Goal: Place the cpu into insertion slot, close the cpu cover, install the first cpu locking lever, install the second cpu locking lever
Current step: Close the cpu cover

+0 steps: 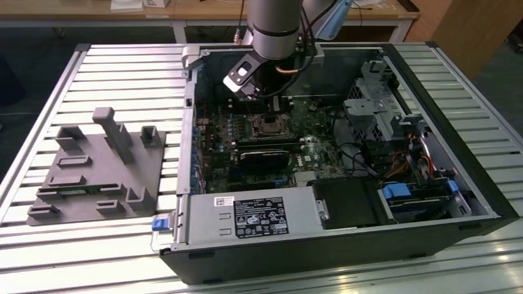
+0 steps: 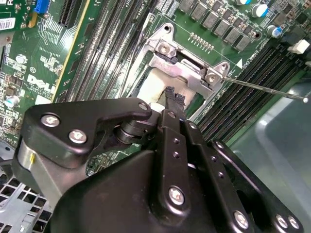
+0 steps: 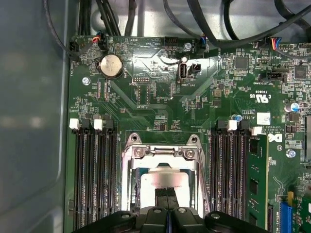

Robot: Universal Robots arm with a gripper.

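Note:
The insertion slot [image 3: 130, 160] sits mid-board between the black memory slots, and in the exterior view it [image 1: 268, 126] lies just below my arm. Its cpu cover [image 3: 163, 152], a silvery frame, appears to lie down over it. Through the frame's window shows the pale silvery top of the cpu [image 3: 163, 178]. My gripper [image 2: 173, 95] hangs right over that window, shut, with nothing visible between its black fingertips [image 2: 168, 91]. Beside the hinge [image 2: 208, 76], a thin locking lever [image 2: 272, 90] sticks out free over the memory slots.
The board lies inside an open computer case [image 1: 196, 202] on a slatted table. A power supply [image 1: 253, 217] and a drive cage [image 1: 372, 116] border the board. Cables [image 3: 112, 19] hang past its far edge. On the exterior view's left stands a grey fixture [image 1: 98, 177].

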